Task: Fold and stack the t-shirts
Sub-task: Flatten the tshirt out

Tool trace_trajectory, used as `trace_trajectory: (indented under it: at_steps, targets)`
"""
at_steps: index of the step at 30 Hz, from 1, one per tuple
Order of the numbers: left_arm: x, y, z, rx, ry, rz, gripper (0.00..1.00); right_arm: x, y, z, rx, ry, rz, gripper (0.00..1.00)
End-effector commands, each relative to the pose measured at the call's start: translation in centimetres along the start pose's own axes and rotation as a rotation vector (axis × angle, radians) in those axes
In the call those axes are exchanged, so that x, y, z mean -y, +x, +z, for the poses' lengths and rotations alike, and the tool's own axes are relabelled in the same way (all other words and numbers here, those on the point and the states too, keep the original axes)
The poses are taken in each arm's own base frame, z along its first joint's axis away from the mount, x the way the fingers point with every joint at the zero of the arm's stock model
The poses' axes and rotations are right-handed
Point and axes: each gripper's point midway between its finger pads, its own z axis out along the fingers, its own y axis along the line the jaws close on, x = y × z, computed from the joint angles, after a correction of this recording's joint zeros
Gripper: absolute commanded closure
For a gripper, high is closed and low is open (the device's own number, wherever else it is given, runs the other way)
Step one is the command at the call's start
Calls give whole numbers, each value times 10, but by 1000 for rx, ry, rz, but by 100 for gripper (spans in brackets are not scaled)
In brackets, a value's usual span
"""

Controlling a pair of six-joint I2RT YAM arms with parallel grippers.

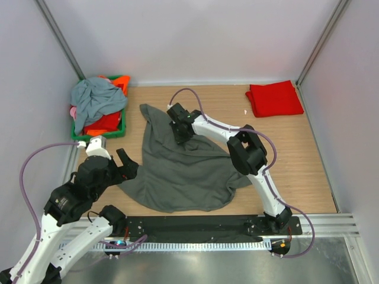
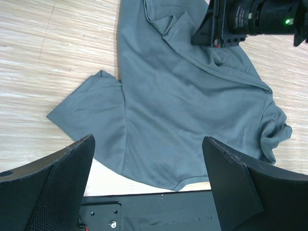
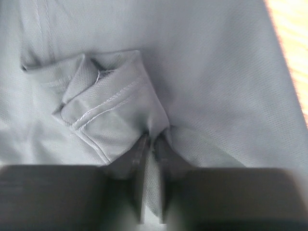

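Note:
A large charcoal-grey t-shirt lies crumpled on the wooden table, one end stretched toward the back. It takes up the middle of the left wrist view and fills the right wrist view. My right gripper is shut on a fold of this shirt near its upper middle, cloth pinched between the fingers. My left gripper is open and empty, hovering at the shirt's left edge; its fingers are high above the table. A folded red t-shirt lies at the back right.
A green basket at the back left holds a blue-grey shirt with orange, red and pink ones under it. A black mounting plate runs along the near table edge. Grey walls close in left, back and right.

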Motion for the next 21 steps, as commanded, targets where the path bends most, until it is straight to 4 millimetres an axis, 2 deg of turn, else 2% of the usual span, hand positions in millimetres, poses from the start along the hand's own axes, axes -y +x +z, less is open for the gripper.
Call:
trace_trajectory:
  at_steps: [1,2,5,7,8,11,12,15,16,17,18,19,20,21]
  targets:
    - [3,-7,2,35,8,-7,7,-9,-9,-20,49,-10,-18,86]
    - [3,-7,2,33,8,-7,7,-9,-11,-23,55,-7,-16,98]
    - [3,-7,3,31,5,-6,7,-10,-25,-39,96,-7,-28,99]
    - [3,-6,4,26,1,-4,8,-7,-45,-62,156,14,-41,99]
    - [3,-6,4,27,2,-5,7,-3,-54,-71,181,33,-42,99]
    - [3,-6,4,26,-1,-5,8,33,-99,-114,292,115,-17,99]
    - [3,-6,4,23,-3,-4,8,64,-121,-133,335,159,16,99]
    - [3,-5,5,19,-5,-3,8,130,-151,-161,408,264,116,99]
    - [3,-4,6,17,-6,-2,8,170,-164,-172,447,309,183,99]
    - [3,-4,6,17,-4,-2,8,190,-170,-177,475,342,220,98]
    - [3,-4,6,13,-6,2,8,205,-179,-178,513,355,250,93]
    - [3,-4,6,14,-5,0,8,234,-181,-171,512,383,282,89]
    - [3,-4,6,15,-4,0,8,245,-184,-168,519,397,296,87]
    - [3,-4,6,14,-3,0,8,257,-191,-172,533,413,316,76]
